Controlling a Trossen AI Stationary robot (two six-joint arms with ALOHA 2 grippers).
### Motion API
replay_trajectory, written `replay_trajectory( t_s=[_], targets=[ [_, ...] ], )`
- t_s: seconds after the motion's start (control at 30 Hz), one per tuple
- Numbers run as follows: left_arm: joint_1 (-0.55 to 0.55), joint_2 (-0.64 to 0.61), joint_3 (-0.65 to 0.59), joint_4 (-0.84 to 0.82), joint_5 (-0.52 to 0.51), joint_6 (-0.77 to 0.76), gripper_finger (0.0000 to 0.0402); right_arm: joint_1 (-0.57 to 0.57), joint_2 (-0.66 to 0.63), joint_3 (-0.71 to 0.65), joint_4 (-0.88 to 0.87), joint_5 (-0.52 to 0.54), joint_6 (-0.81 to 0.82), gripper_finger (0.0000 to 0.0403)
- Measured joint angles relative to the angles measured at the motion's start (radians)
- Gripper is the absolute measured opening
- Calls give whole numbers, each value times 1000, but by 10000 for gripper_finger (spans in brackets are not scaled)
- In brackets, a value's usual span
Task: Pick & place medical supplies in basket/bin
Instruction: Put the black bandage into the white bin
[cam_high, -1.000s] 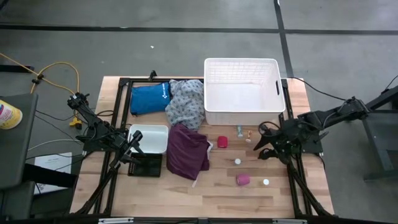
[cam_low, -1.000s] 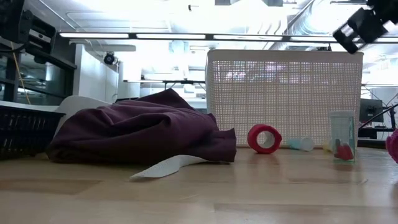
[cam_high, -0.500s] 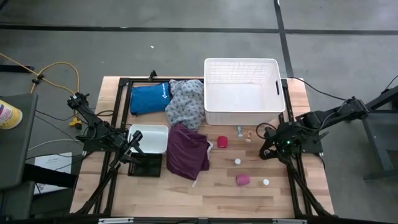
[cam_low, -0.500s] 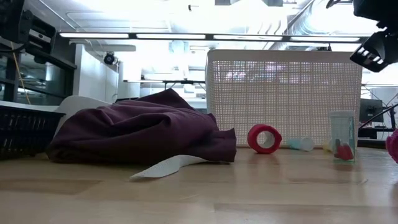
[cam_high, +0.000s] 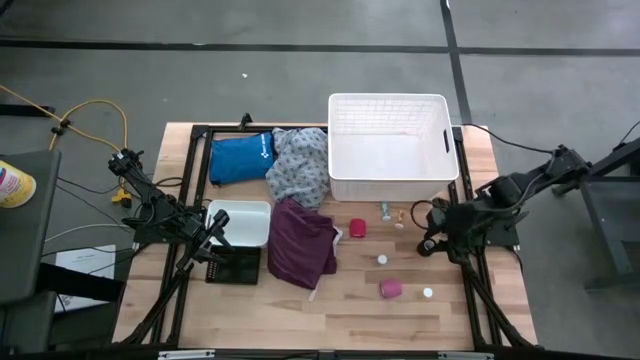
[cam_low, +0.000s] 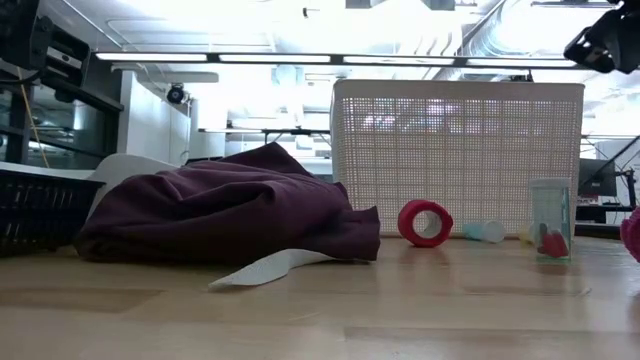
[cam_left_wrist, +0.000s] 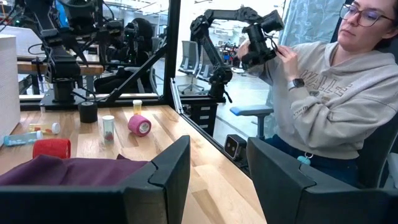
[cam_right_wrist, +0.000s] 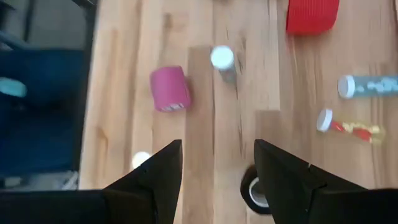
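Observation:
The white lattice basket (cam_high: 388, 145) stands at the table's far side. In front of it lie a red roll (cam_high: 358, 228), a pink roll (cam_high: 390, 288), two small vials (cam_high: 385, 211) and two white round pieces (cam_high: 382, 259). The maroon cloth (cam_high: 303, 240) lies left of them, and the grey-patterned cloth (cam_high: 300, 165) rests partly on it, beside the basket. My right gripper (cam_high: 427, 240) hangs open above the table to the right of the vials, pointing steeply down, with the pink roll (cam_right_wrist: 170, 89) ahead of its fingers. My left gripper (cam_high: 215, 232) waits open and level above the white tray (cam_high: 238, 222).
A blue pouch (cam_high: 240, 157) lies at the far left and a black mesh crate (cam_high: 232, 265) in front of the tray. A small black ring (cam_right_wrist: 255, 193) sits on the wood under my right gripper. A seated person (cam_left_wrist: 323, 106) shows beyond the table's near edge.
My right gripper has tipped from a shallower slant to pointing steeply down at the table. It dipped first and then rose again, staying to the right of the vials. Its fingers stay apart. Nothing on the table has moved.

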Motion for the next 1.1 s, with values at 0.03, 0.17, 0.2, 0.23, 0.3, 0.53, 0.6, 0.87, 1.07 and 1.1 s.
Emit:
replay_trajectory(
  t_s=[0.03, 0.17, 0.2, 0.23, 0.3, 0.53, 0.6, 0.87, 1.07, 1.1],
  targets=[
    [0, 0, 0, 0, 0, 0, 153, 7, 18, 5, -9, 1, 1, 187],
    [0, 0, 0, 0, 0, 0, 153, 31, 86, 5, -19, 0, 1, 187],
    [0, 0, 0, 0, 0, 0, 153, 36, 103, 5, -24, 1, 2, 187],
    [0, 0, 0, 0, 0, 0, 153, 41, 122, 5, -30, 4, 7, 187],
    [0, 0, 0, 0, 0, 0, 153, 53, 154, 5, -40, 18, 32, 187],
    [0, 0, 0, 0, 0, 0, 153, 115, 236, 5, -79, 99, 161, 187],
    [0, 0, 0, 0, 0, 0, 153, 141, 256, 2, -84, 122, 202, 187],
    [0, 0, 0, 0, 0, 0, 153, 266, 329, -51, -74, 189, 383, 187],
    [0, 0, 0, 0, 0, 0, 153, 334, 352, -75, -52, 260, 487, 187],
    [0, 0, 0, 0, 0, 0, 153, 341, 356, -79, -52, 268, 501, 187]
  ],
)
